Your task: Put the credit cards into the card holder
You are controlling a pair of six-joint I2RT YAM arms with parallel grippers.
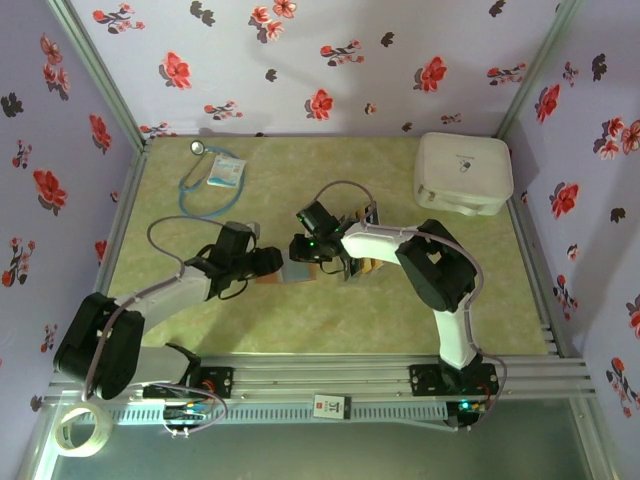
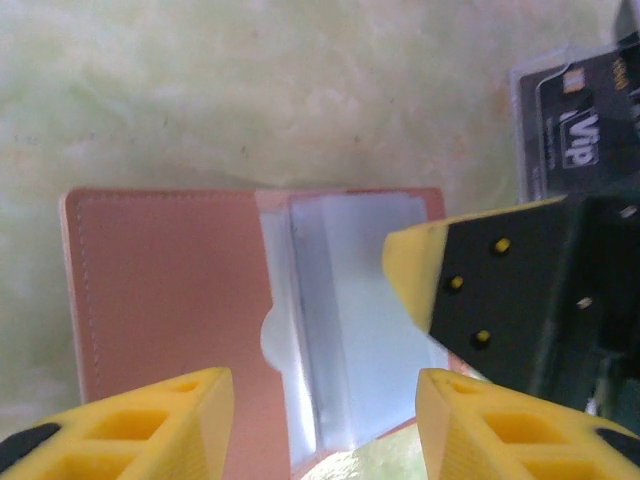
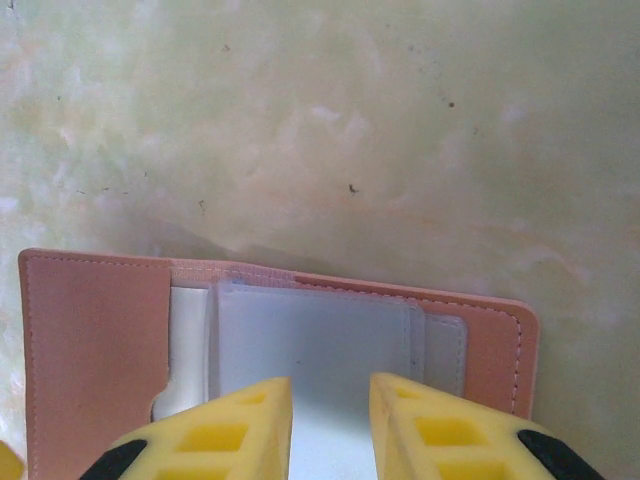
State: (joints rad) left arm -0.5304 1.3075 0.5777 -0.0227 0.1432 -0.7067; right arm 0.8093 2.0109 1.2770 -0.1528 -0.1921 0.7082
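The card holder (image 2: 170,300) lies opened flat near the middle of the tabletop (image 1: 330,320), inner face up, between the two grippers. Its long axis runs side to side in both wrist views. Its far edge borders bare, mottled green tabletop.

Material: smooth salmon-pink leather-like cover with a stitched border and a greyish clear pocket (image 2: 350,300) at the fold.

In the left wrist view, a black card (image 2: 585,120) in a clear sleeve lies near the holder's far right corner, apart from it.

Left gripper (image 2: 320,430): jaws released, about half open over the holder's near edge.

Right gripper (image 3: 330,430): jaws nearly together over the clear pocket. Whether they grasp it cannot be told.
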